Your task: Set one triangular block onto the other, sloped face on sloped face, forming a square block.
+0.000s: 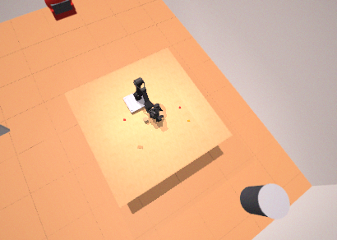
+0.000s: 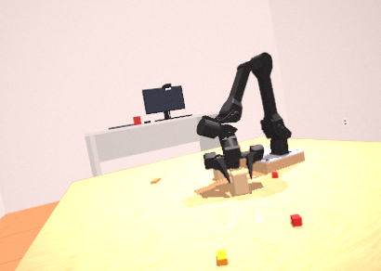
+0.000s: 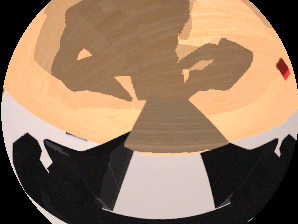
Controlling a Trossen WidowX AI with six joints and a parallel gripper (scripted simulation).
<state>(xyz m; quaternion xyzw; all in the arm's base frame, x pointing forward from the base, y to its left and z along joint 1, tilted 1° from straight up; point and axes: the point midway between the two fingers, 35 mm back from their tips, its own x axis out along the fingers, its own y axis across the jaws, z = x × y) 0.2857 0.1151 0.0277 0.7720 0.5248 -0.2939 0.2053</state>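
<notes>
One wooden triangular block [image 2: 241, 187] [image 3: 172, 122] stands beneath my gripper [image 2: 240, 179] [image 3: 179, 140] [image 1: 160, 118]. The gripper is open, with one finger on each side of the block's upper part. The block seems to rest on the table, though its contact is hard to tell. In the wrist view its broad face spreads between the fingers. The other wooden block [image 1: 145, 121] [image 2: 217, 174] is apart from it, partly hidden behind the gripper in the exterior view. Its slope cannot be made out.
A red cube [image 1: 124, 119] [image 2: 275, 174], another red cube [image 1: 179, 107] [image 2: 296, 220] and a yellow cube [image 1: 188, 121] [image 2: 222, 257] lie around the arm. A small orange-brown piece [image 1: 140, 147] [image 2: 155, 180] lies farther off. The arm's pale base plate [image 1: 131, 104] is near the blocks.
</notes>
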